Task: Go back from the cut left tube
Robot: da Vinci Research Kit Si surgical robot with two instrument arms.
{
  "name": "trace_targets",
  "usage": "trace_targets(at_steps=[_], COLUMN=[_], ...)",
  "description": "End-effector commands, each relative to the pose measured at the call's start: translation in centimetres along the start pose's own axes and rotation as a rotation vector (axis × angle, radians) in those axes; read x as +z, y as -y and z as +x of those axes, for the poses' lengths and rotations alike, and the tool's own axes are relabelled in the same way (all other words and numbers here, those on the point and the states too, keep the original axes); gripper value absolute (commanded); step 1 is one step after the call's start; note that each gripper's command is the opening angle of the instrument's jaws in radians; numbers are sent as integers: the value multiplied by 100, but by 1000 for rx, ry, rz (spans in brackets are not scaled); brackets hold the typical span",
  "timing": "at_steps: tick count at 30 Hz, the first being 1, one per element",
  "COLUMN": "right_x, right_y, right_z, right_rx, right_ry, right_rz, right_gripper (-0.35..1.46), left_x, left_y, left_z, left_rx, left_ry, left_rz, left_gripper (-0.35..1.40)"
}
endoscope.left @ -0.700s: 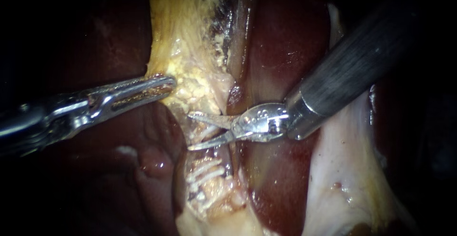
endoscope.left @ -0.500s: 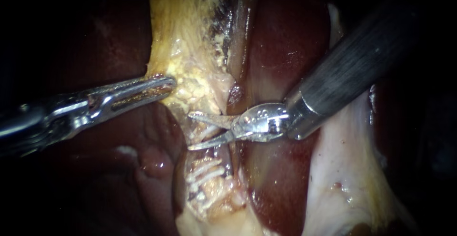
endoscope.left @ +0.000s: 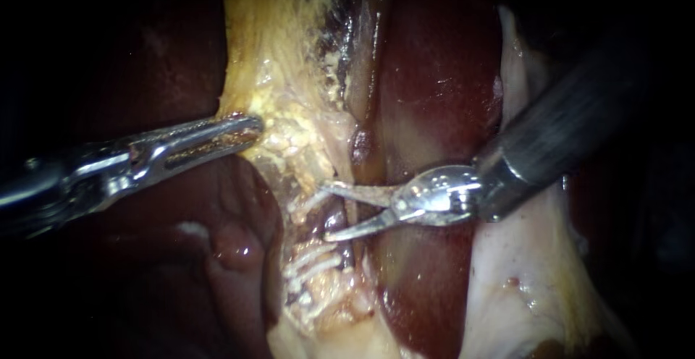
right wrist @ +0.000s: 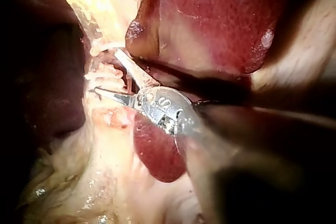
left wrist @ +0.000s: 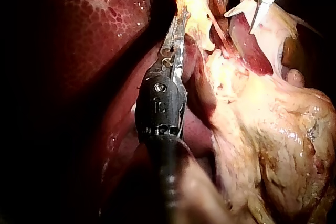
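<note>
Endoscope view, largest first: glossy dark red liver (endoscope.left: 434,77) across the middle and the dim left side. Next, a broad band of yellow fatty tissue (endoscope.left: 282,62) running down from the top, and pale whitish tissue (endoscope.left: 521,272) at lower right. From the upper right, a dark grey shaft (endoscope.left: 565,127) ending in the right tool (endoscope.left: 324,211), two thin curved steel blades: jaws apart, gripping nothing, tips on either side of the cut left tube (endoscope.left: 337,218). Low on the yellow band, that parted strand, with ridged white clips (endoscope.left: 311,266) below the gap and more just above it. From the left, the slotted silver left tool (endoscope.left: 250,127): jaws closed on the edge of the yellow fatty tissue, well apart from the right tool. Left wrist view: same grip, yellow tissue pinched at the tip.
</note>
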Motion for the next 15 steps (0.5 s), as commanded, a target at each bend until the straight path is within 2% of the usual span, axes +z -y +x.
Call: trace_targets(at_steps=[1,5,11,15], right_x=[-5,-25,-52,-61], right_y=[0,-1,-3,-6], right_z=[2,13,31,38], right_rx=[-9,-42,-89,-124], right_ry=[-2,-5,-7,-14], right_rz=[0,10,22,1], right_gripper=[125,128,119,121], left_x=[0,0,1,2], left_y=[0,0,0,1], left_z=[0,0,0,-1], left_rx=[0,0,0,0], left_ry=[0,0,0,0], left_rz=[1,1,1,0], left_gripper=[-35,-35,-35,-35])
